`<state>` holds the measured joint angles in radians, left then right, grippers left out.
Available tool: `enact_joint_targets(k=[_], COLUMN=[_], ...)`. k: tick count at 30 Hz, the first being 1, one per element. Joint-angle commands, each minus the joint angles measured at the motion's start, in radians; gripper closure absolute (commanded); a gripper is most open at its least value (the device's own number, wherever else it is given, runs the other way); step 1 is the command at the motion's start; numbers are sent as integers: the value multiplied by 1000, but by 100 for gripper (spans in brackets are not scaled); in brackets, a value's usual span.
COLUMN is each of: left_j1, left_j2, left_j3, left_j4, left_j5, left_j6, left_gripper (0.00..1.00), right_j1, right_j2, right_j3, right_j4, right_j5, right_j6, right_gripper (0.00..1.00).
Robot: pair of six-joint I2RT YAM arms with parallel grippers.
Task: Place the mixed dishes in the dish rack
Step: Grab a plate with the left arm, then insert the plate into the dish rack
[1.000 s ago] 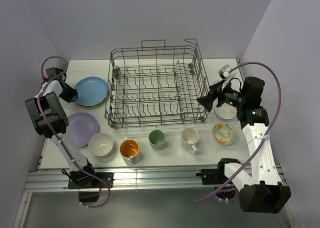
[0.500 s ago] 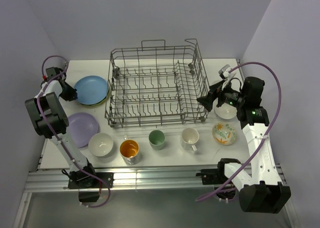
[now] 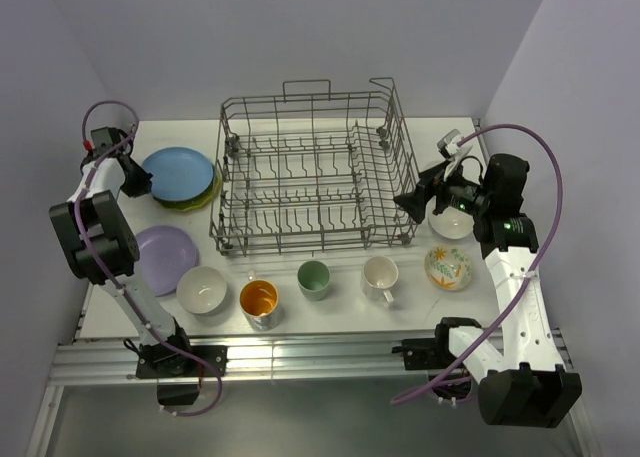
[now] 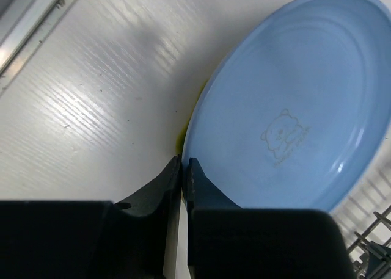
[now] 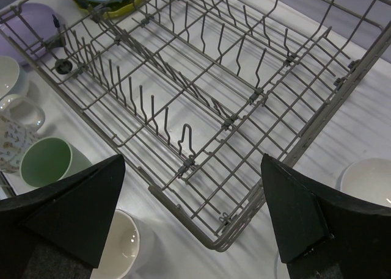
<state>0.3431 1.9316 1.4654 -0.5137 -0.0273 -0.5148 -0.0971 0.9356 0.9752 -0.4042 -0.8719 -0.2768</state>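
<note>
In the left wrist view my left gripper (image 4: 182,164) is shut on the near rim of the blue plate (image 4: 293,108). That blue plate (image 3: 178,166) sits tilted over the yellow-green plate (image 3: 205,193), left of the dish rack (image 3: 300,222). My right gripper (image 3: 420,199) hangs open and empty over the dish rack's (image 5: 183,217) front right corner. Along the front stand a lavender plate (image 3: 165,252), a white bowl (image 3: 201,289), an orange-inside cup (image 3: 258,300), a pale green cup (image 3: 313,277), a white mug (image 3: 380,275) and a floral bowl (image 3: 447,267).
A second white bowl (image 3: 452,224) lies partly under the right arm, beside the rack's right wall. The rack holds no dishes. A purple wall stands close on each side of the table, whose left edge runs just beyond the left gripper.
The left gripper has closed on the blue plate's rim, and the plate has shifted back and to the left, baring more of the yellow-green plate. The right arm has not moved.
</note>
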Motion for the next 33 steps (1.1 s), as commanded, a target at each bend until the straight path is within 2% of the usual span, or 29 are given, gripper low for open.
enact_joint_targets(k=[1,13,17,26,33], left_j1=[-4,-19,-61,-226,-475], left_j2=[-106,-298,-345,-459,-514], left_j3=[0,-22,-24,84,104], left_j4=[43,106,116,132,236], left_j5=[-36,-85,-192,-445,-690], left_j6=[27,120,173,341,580], left_gripper=[100,100,100,100,100], right_j1=[-3,-3,-3,-3,-3], right_j2=[-15,-20,-20,-20,-23], right_j3=[0,-3,-4,-9,-9], right_j4=[36,39,42,45,45], right_j5=[-1,-9,-13,-35,-41], right_j6=[10,14,18,25,27], right_gripper=[0,0,0,0,0])
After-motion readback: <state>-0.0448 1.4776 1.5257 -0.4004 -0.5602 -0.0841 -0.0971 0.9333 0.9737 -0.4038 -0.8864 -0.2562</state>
